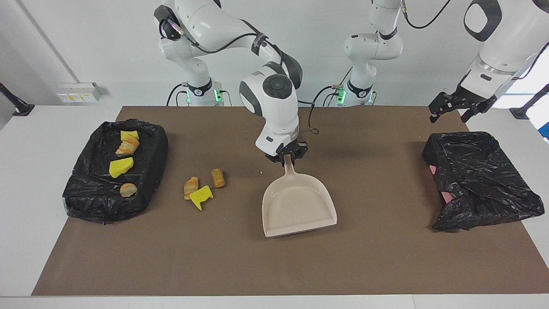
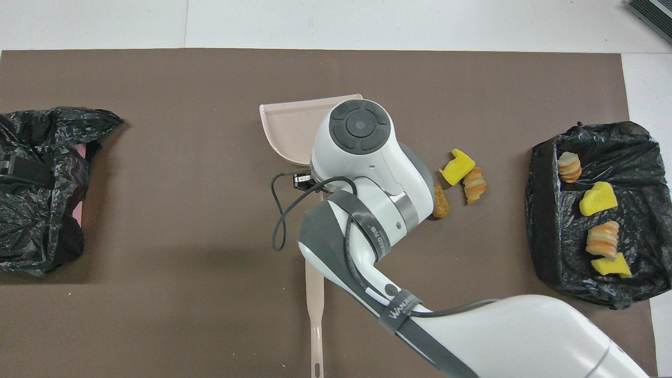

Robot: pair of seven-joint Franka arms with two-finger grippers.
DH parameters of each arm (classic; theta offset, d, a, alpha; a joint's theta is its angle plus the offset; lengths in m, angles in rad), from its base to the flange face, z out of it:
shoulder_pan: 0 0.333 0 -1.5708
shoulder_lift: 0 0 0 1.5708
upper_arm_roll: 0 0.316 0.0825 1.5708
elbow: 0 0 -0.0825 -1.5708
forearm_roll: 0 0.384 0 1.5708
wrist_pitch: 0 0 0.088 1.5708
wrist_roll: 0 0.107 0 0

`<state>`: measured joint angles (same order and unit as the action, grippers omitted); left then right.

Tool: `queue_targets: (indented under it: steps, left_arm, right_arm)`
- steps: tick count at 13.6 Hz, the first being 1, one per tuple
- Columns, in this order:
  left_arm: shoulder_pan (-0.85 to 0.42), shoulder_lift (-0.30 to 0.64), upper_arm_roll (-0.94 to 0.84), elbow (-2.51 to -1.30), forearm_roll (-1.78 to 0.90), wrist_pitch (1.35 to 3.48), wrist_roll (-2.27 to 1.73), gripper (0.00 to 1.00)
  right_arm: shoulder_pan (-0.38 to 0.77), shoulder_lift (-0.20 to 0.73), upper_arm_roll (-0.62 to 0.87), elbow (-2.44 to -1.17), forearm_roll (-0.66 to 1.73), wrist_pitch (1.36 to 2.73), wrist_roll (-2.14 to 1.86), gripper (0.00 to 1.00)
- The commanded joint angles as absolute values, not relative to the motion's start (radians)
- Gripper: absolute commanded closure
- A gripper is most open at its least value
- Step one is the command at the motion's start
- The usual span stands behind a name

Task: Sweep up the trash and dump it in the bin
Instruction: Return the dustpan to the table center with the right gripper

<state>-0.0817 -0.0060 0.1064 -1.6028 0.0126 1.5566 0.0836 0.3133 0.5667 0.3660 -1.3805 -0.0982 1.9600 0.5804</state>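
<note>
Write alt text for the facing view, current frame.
The right gripper holds the beige dustpan by its handle at mid-table; three trash pieces lie on the brown mat beside the lined bin, which holds four more. The left gripper hangs open above a crumpled black bag.
</note>
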Motion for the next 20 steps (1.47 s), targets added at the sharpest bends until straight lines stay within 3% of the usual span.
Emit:
queue_targets:
  steps: [1, 6, 8, 14, 20]
  left_arm:
    - [-0.084, -0.029, 0.101, -1.626, 0.035, 1.555, 0.078, 0.00]
    - [-0.080, -0.029, 0.101, -1.626, 0.032, 1.551, 0.080, 0.00]
    - [-0.080, -0.029, 0.101, -1.626, 0.032, 1.551, 0.080, 0.00]
    - [-0.081, -0.029, 0.101, -1.626, 0.032, 1.552, 0.078, 0.00]
    - [-0.116, -0.020, 0.084, -1.626, 0.028, 1.566, 0.066, 0.00]
  right_arm:
    - [0.331, 0.664, 0.357, -1.272, -0.147, 1.968, 0.635, 1.00]
    - [0.333, 0.698, 0.360, -1.295, -0.190, 1.994, 0.667, 1.00]
    - [0.304, 0.704, 0.362, -1.296, -0.199, 2.003, 0.632, 0.01]
    - [0.230, 0.588, 0.377, -1.328, -0.135, 1.971, 0.523, 0.00]
    - [0.227, 0.267, 0.393, -1.468, -0.043, 1.648, 0.500, 0.00]
